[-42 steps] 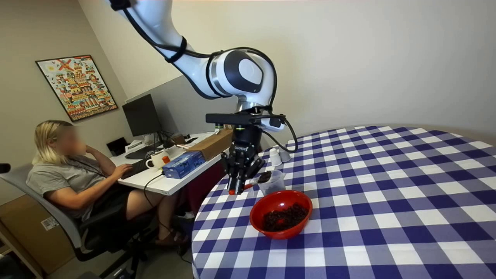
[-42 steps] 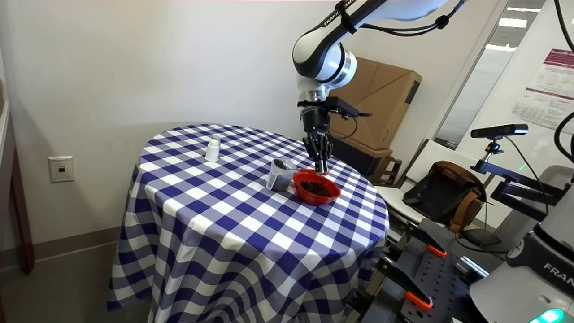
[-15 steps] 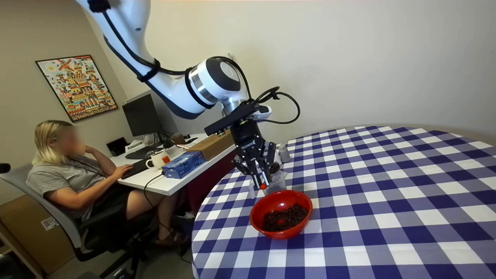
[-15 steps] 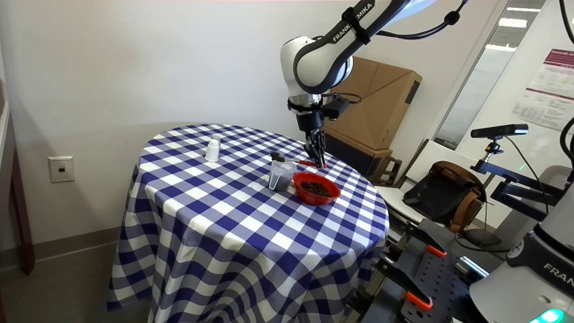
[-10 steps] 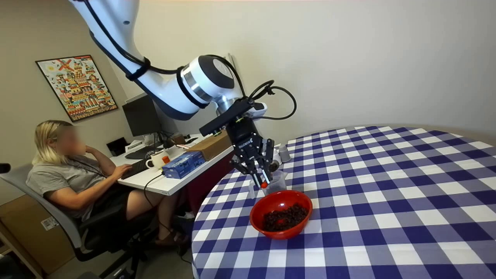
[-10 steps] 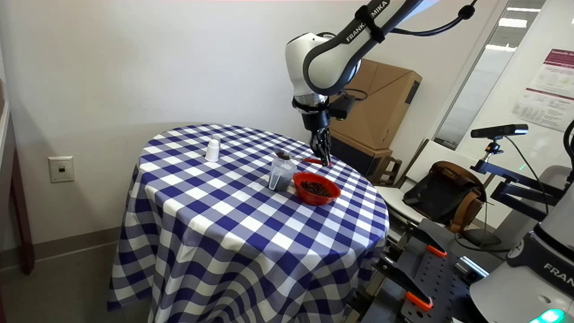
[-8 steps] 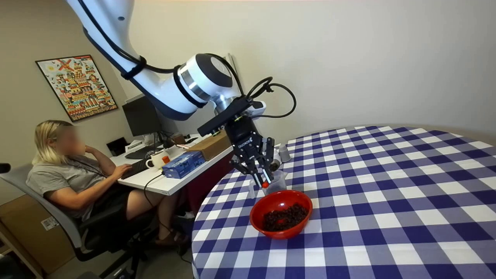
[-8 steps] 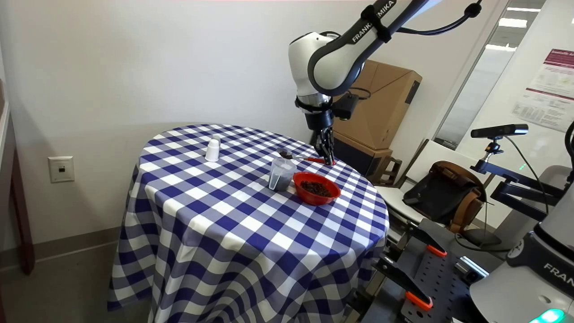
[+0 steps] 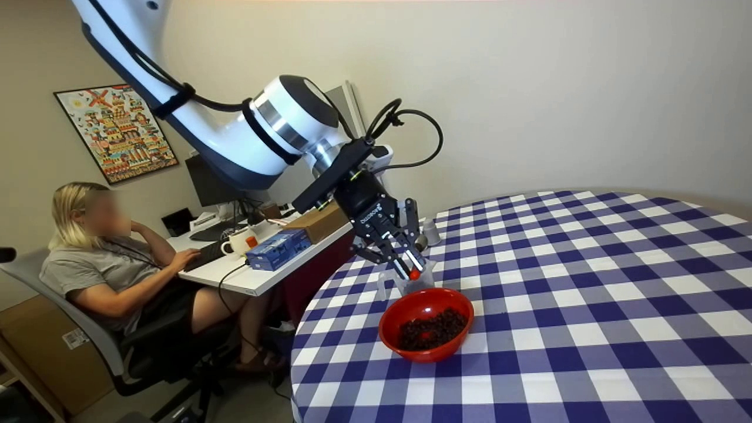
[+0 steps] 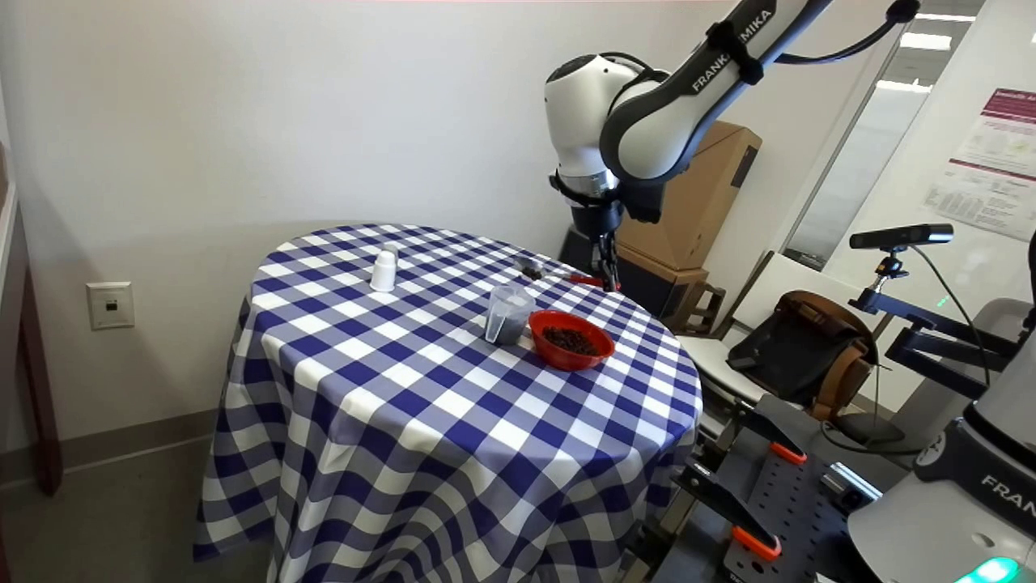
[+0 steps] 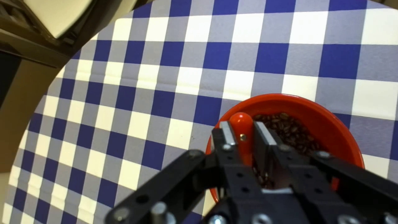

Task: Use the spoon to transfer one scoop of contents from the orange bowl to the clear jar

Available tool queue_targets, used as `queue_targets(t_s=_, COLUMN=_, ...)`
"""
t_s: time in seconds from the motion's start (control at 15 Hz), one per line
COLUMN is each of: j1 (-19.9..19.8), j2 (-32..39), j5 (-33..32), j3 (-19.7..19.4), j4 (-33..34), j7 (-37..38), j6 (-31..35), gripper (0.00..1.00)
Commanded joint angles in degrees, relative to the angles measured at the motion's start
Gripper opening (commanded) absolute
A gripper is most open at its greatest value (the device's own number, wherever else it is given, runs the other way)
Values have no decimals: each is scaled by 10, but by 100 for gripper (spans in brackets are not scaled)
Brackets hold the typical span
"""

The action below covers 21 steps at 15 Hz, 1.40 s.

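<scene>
Spoon, dark contents aboard, hangs above the table near the clear jar; my pincer clamps the handle's end, presumably so I can tip the head freely.

Soft light; blurred face

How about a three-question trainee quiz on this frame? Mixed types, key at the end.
1. Multiple choice: which end of the spoon does the hand grip? A, the metal one; B, the red one; C, none, it holds nothing.
2. Fill in: the bowl beside the jar holds dark brown ____.
3. True or false: the metal end of the spoon sits down inside the jar.

Key: 1, B; 2, beans; 3, false.
</scene>
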Motion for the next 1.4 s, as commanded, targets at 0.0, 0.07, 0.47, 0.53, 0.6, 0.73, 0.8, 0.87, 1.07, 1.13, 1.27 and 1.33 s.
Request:
queue_targets(t_s=0.0, j1=9, j2=-39, j5=-65, j3=-4, j4=-49, j7=45, j6=30, gripper=7)
queue_targets(t_s=0.07, j1=10, j2=-44, j5=-86, j3=-3, j4=-57, j7=58, j6=37, gripper=7)
queue_targets(t_s=0.47, j1=8, j2=-63, j5=-189, j3=4, j4=-90, j7=128, j6=55, gripper=7)
queue_targets(t_s=0.53, j1=8, j2=-66, j5=-207, j3=5, j4=-95, j7=142, j6=58, gripper=7)
queue_targets(t_s=0.6, j1=7, j2=-68, j5=-222, j3=7, j4=-99, j7=155, j6=60, gripper=7)
queue_targets(t_s=0.73, j1=6, j2=-70, j5=-250, j3=12, j4=-105, j7=181, j6=63, gripper=7)
queue_targets(t_s=0.8, j1=5, j2=-71, j5=-261, j3=14, j4=-108, j7=193, j6=63, gripper=7)
queue_targets(t_s=0.87, j1=3, j2=-72, j5=-261, j3=17, j4=-110, j7=198, j6=62, gripper=7)
queue_targets(t_s=1.07, j1=-7, j2=-77, j5=-211, j3=22, j4=-115, j7=184, j6=50, gripper=7)
queue_targets(t_s=1.13, j1=-9, j2=-79, j5=-201, j3=19, j4=-114, j7=186, j6=48, gripper=7)
queue_targets(t_s=1.27, j1=-23, j2=-82, j5=-170, j3=9, j4=-105, j7=185, j6=46, gripper=7)
queue_targets(t_s=1.33, j1=-35, j2=-82, j5=-149, j3=2, j4=-92, j7=179, j6=48, gripper=7)
